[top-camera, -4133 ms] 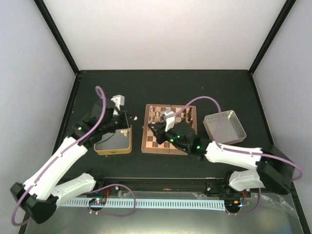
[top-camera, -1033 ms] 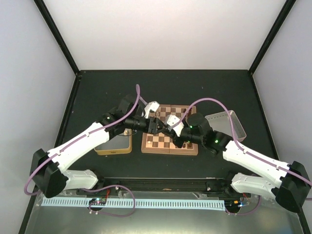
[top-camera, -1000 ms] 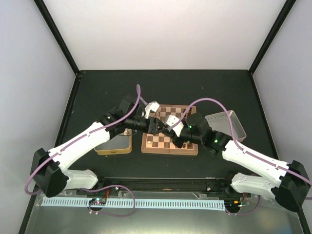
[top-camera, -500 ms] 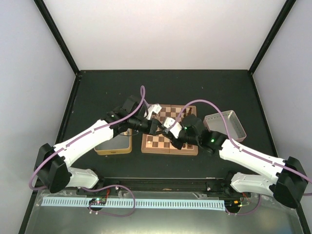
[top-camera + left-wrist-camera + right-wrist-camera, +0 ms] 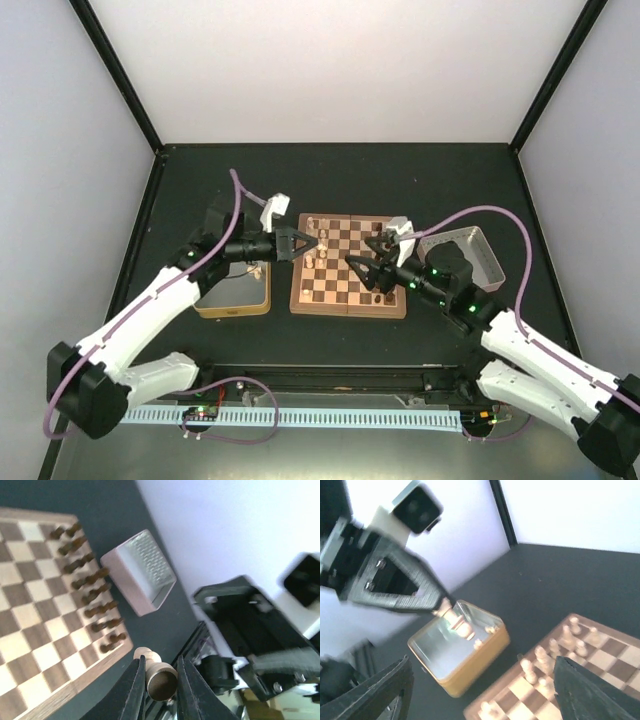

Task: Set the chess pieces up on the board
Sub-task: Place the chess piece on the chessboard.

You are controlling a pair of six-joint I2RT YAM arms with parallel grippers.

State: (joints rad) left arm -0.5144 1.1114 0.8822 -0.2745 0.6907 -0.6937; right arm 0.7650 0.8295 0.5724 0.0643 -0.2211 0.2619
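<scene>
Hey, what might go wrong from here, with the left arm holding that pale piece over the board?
The pale piece looks tilted in the shut left pincer, so it may topple when set down. The standing pieces crowd the board beneath it, and lowering could knock them over. The open right pincer hovers close by over the same board, so the arms might bump.

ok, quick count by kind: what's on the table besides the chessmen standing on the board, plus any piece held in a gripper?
board: 1
gold tin: 1
silver-grey tray: 1
pale chess piece held in the left gripper: 1
pale chess pieces in the gold tin: about 3
Total: about 7
</scene>
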